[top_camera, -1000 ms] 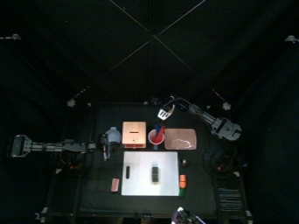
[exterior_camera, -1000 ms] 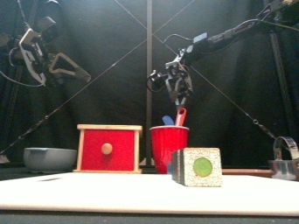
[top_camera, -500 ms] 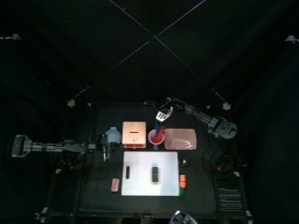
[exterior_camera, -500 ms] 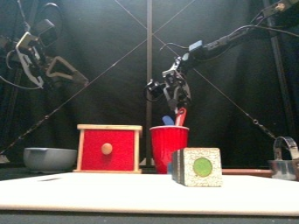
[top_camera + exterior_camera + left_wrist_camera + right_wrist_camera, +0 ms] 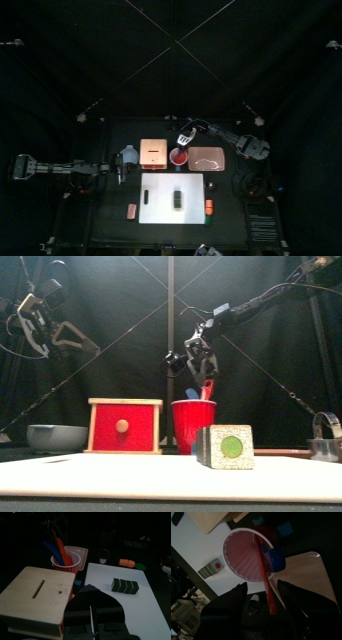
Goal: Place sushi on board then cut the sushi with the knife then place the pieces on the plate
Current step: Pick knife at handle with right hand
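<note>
The tabletop (image 5: 118,190) carries a white cutting board (image 5: 160,185) at its near middle. Beyond the board, from left to right, stand a wooden box (image 5: 152,153), a red cup (image 5: 194,421) and a pink tray (image 5: 207,160). The sushi roll (image 5: 225,446) lies on the board, close to its middle, so the step in hand is judged to be fetching the knife. A red knife (image 5: 266,582) and a blue knife (image 5: 276,559) stand in the cup, their upper ends protruding. The right end effector (image 5: 198,371) hangs directly above the cup, jaws parted and holding nothing, with the red knife's upper end between them. The left end effector (image 5: 127,172) rests at the left, near the box; whether it is open cannot be told. To grasp well, lower until both pads flank the red knife, keeping clear of the blue knife. Close firmly, then lift straight up so the cup is neither dragged nor tipped toward the tray.
</note>
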Tool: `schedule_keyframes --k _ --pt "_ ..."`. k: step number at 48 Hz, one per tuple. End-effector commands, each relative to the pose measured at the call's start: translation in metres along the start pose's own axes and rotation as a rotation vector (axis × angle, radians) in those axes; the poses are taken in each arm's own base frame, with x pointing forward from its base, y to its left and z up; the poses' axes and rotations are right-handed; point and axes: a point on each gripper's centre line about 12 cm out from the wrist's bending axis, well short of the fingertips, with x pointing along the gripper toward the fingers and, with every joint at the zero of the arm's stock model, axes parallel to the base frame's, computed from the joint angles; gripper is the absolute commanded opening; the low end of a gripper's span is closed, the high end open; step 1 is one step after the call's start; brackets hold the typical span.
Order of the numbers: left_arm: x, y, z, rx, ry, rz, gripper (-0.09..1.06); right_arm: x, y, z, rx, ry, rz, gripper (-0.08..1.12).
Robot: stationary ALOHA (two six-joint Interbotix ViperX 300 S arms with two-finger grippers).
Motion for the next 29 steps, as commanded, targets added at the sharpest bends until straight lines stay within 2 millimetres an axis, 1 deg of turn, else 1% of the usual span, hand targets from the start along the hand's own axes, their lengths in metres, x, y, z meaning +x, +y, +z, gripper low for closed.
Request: schedule_keyframes --k 1,21,25,29 --pt "0.0017 0.0004 0.0051 -0.001 -0.016 0.003 -0.03 -0.0138 0.0065 -0.0011 -0.018 -0.037 -0.002 0.85" --pt "0.0007 0.0002 0.0021 0.001 -0.008 0.001 -0.03 -0.0093 0.0049 0.0014 -0.016 -0.027 -0.004 0.84" --pt "0.0007 0.0003 0.0021 0.0 -0.008 0.002 -0.03 -0.0087 0.0046 0.0016 -0.015 -0.026 -0.004 0.82" --pt "0.0007 0.0002 0.0021 0.001 -0.008 0.001 -0.03 -0.0072 0.0047 0.002 -0.016 -0.022 -0.004 0.76"
